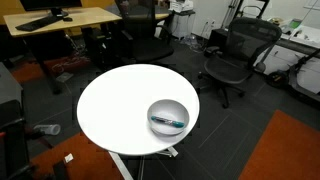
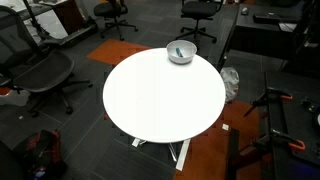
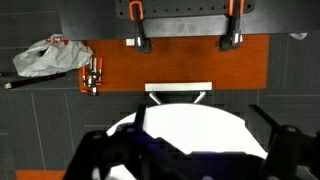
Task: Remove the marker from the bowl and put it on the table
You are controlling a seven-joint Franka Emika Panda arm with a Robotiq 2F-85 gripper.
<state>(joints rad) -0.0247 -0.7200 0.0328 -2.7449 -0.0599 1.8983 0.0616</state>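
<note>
Inside the bowl point(image 1: 168, 116), lying low across its bottom, rests the marker point(image 1: 168, 122), a slim stick with teal ends; in an exterior view it is only a small dark streak in the bowl point(image 2: 180, 52). I judge it light, stiff and smooth, so it is likely to roll or skid on the smooth white surface if nudged. The safest hold would be across the middle of its barrel, jaws set square to its length and lowered clear of the curved wall. The bowl looks light too and may slide if bumped. It stands near the rim of the round white table point(image 1: 115, 105), which has plenty of bare top beside it. From the wrist view the gripper point(image 3: 193, 140) hangs high over the table, its dark fingers spread apart with nothing between them, the bowl not in that view.
</note>
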